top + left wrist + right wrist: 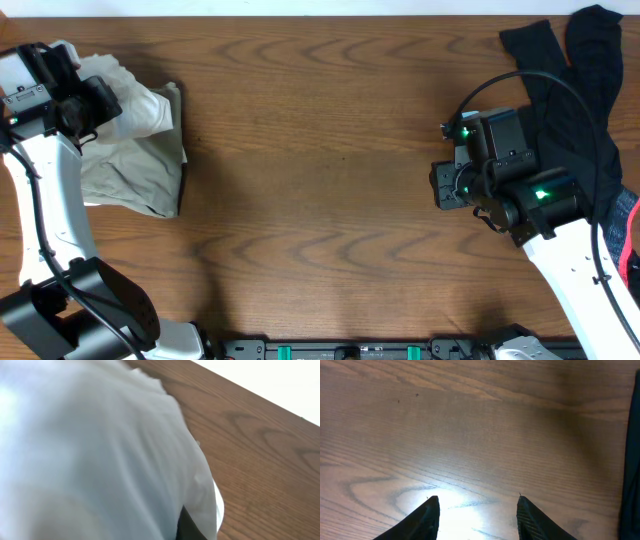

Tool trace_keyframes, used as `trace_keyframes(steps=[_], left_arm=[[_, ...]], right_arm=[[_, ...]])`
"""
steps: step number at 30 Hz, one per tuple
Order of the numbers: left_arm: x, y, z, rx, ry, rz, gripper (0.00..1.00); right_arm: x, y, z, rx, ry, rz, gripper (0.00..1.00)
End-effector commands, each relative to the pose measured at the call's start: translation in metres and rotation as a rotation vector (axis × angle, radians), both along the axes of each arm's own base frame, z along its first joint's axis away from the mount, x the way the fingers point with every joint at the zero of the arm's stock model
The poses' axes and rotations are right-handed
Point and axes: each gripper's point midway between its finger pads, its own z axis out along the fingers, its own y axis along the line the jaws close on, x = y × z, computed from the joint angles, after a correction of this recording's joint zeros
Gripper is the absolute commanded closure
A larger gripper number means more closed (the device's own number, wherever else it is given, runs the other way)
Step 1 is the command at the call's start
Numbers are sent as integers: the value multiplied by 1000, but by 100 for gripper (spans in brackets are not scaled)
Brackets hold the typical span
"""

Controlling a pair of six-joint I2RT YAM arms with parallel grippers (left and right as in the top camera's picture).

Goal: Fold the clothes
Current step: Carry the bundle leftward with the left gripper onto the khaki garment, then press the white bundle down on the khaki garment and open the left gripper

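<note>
Table (320,150): wood, bare across the middle, with clothes at both ends.

White shirt (150,110): far left, bunched into a rough block and partly folded. It sits on a duller beige layer (130,170) that sticks out toward the near edge. Can't tell whether that layer is the same shirt in shadow or a second garment.

Black garment (580,80): far right corner, crumpled and unfolded, well apart from the white pile. The right arm's cable runs over it.

Left gripper (95,100): on top of the white shirt at its far-left end. Its wrist view is almost all white cloth pressed up to the lens, with table showing only on the right. The fingers are closed, and from how the cloth drapes they look pinched on a fold of the shirt.

Right gripper (477,515): over bare wood, beside the black garment and not touching it. Its two fingers (427,517) stand apart with nothing between them.

Step, as a judgement: mid-fold on the white shirt, left arm working alone and right arm idle.

Next move: the left arm lets go of the pinched fold close to where it is, then closes again at the white pile. The right arm could pin the pile's near edge to stop it dragging. The black garment comes after.
</note>
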Motion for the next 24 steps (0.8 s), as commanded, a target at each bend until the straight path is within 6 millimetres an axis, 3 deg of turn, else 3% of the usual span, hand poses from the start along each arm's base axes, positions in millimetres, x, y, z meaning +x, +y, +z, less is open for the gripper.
trace_keyframes(steps=[1, 13, 20, 21, 24], left_arm=[[3, 2, 15, 14, -37, -10, 94], [0, 9, 14, 23, -28, -1, 94], [-28, 42, -18, 13, 69, 106, 94], [-33, 46, -24, 0, 87, 122, 88], [-45, 47, -40, -30, 140, 139, 20]], right_arm=[[1, -3, 0, -11, -1, 1, 51], [1, -3, 0, -11, 0, 1, 51], [-1, -4, -1, -14, 8, 2, 51], [-1, -4, -1, -14, 9, 2, 51], [-1, -4, -2, -14, 9, 1, 50]])
